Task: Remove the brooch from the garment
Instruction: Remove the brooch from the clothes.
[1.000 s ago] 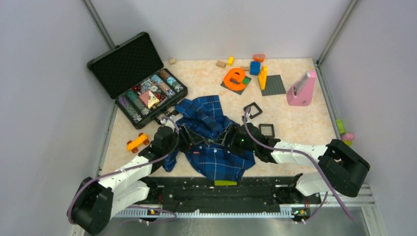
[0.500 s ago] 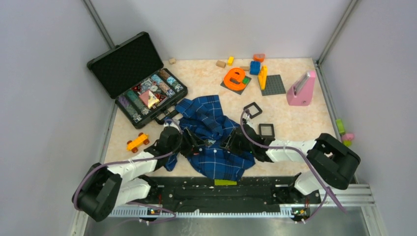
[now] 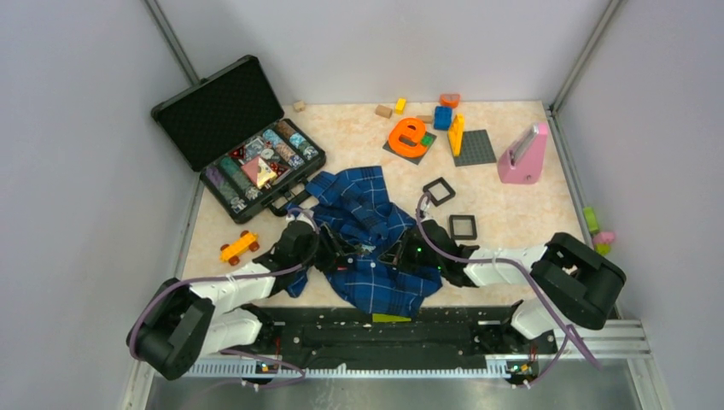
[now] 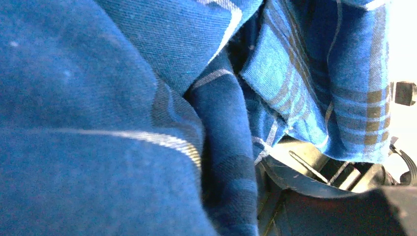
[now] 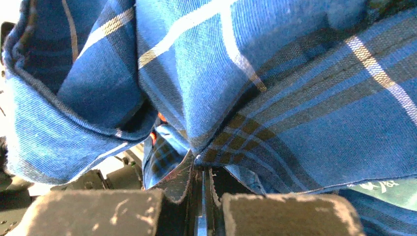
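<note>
The garment, a dark blue plaid shirt, lies crumpled at the near middle of the table. The brooch shows small between my grippers in the top view. My left gripper is pushed into the shirt's left side. In the left wrist view, blue cloth fills nearly everything and hides one of its fingers, so their state is unclear. From the right, my right gripper reaches into the shirt. Its fingertips are pressed together, and a plaid fold comes down into them.
An open black case of small items stands at the back left. An orange toy car lies left of the shirt. To the right lie two black square frames. Blocks, an orange letter and a pink object sit at the back.
My right gripper has gone from open to shut at a fold of the shirt. Both arms have pushed a little further into the cloth.
</note>
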Tool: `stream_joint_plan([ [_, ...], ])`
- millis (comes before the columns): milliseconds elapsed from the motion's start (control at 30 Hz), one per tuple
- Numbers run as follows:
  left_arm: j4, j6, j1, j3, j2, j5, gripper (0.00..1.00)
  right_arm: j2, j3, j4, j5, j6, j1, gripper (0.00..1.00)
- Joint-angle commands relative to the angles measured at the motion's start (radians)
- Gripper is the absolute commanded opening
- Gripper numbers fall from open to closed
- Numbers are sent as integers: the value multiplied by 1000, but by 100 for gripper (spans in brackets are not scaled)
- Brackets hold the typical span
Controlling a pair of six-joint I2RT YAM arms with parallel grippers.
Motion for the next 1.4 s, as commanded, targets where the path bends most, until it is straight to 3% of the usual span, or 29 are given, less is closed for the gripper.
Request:
stream_joint_plan([
  [0,83,0,-6,24,42,-16,52,-15,6,60,-68,-16,31,0],
  [233,256,-3,-6,24,122,30,33,-77,-18,-16,-59,-48,33,0],
  [400,421,9,-4,0,129,94,1,-148,-21,-107,-24,-76,33,0],
  [533,481,51,-3,-7,65,136,0,-200,-6,-195,-5,-127,32,0],
  [700,470,116,-3,-16,-20,167,0,-267,41,-306,6,-238,30,27],
  [800,430,163,-3,-19,-76,170,0,-323,95,-363,-3,-382,30,38],
  [933,393,213,-4,-14,-154,182,0,-410,167,-408,-35,-613,30,40],
  [1100,403,213,3,9,-204,260,0,-529,121,-254,-75,-837,30,42],
  [1367,355,231,15,83,-227,343,0,-501,91,-151,-154,-1053,29,39],
])
